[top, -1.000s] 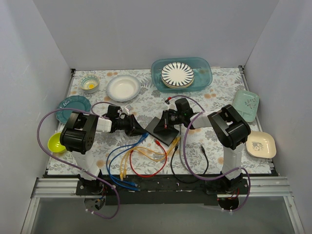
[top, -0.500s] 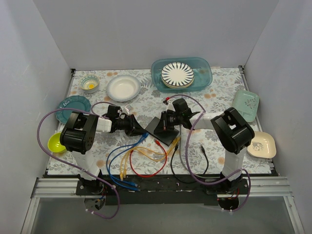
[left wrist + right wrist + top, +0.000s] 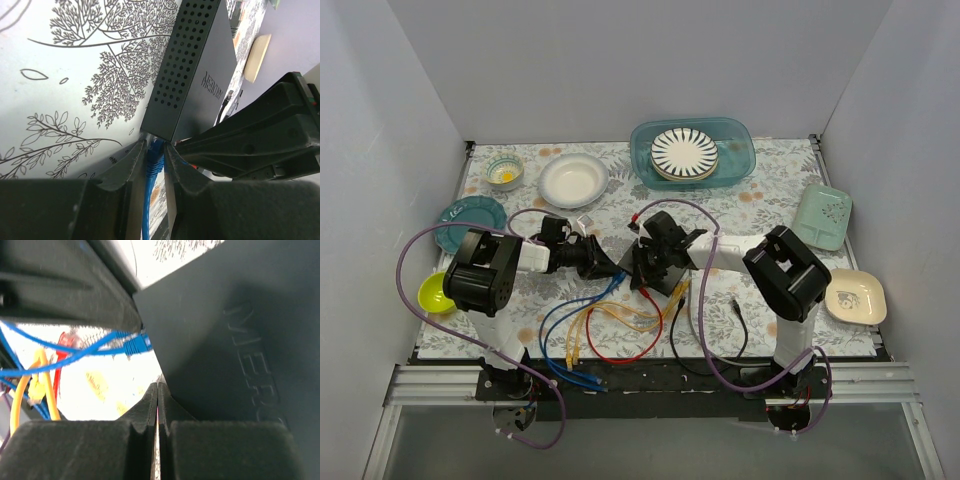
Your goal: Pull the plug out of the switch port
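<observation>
The black switch lies on the flowered cloth at the table's middle; its near corner shows in the top view and its top in the right wrist view. My left gripper is shut on the blue plug, which sits in a port at the switch's edge. The plug also shows in the right wrist view. In the top view my left gripper reaches the switch from the left. My right gripper is shut and empty, low against the switch, over it in the top view.
Blue, yellow, red and black cables lie loose in front of the switch. A teal bin holds a striped plate. Bowls and plates stand at back left, a yellow-green bowl at left, trays at right.
My right gripper has swung left over the switch, close to my left gripper. The left gripper has stayed shut on the blue plug.
</observation>
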`<state>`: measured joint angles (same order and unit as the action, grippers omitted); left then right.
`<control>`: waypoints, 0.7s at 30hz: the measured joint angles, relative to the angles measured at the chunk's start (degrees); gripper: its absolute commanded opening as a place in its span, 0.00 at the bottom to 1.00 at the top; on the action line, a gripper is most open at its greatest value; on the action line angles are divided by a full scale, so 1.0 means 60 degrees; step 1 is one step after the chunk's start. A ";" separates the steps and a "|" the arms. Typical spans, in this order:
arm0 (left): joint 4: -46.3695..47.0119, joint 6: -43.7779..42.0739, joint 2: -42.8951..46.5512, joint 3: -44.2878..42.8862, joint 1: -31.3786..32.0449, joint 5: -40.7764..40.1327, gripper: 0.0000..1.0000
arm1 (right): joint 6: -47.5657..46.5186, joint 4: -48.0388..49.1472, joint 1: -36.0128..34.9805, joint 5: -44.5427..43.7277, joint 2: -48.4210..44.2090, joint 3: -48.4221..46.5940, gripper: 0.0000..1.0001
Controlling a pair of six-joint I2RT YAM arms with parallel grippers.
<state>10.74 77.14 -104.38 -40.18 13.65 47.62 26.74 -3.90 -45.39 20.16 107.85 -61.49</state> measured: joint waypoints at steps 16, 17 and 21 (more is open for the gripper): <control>-0.1020 -0.0397 0.0820 0.0390 0.0018 -0.0561 0.00 | 0.0237 -0.0353 0.0022 -0.0339 0.0481 -0.0769 0.01; -0.1126 -0.0401 0.0892 0.0393 0.0018 -0.0648 0.00 | 0.0237 -0.0291 0.0025 -0.0346 0.0466 -0.0732 0.01; -0.1792 -0.0393 0.1432 0.0444 -0.0047 -0.1384 0.00 | 0.0189 -0.0047 0.0051 -0.0546 -0.0004 -0.0171 0.01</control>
<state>-0.01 74.78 -95.79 -37.52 13.37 39.31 27.88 -4.19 -45.08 16.88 107.83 -62.52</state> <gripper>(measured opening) 0.139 0.021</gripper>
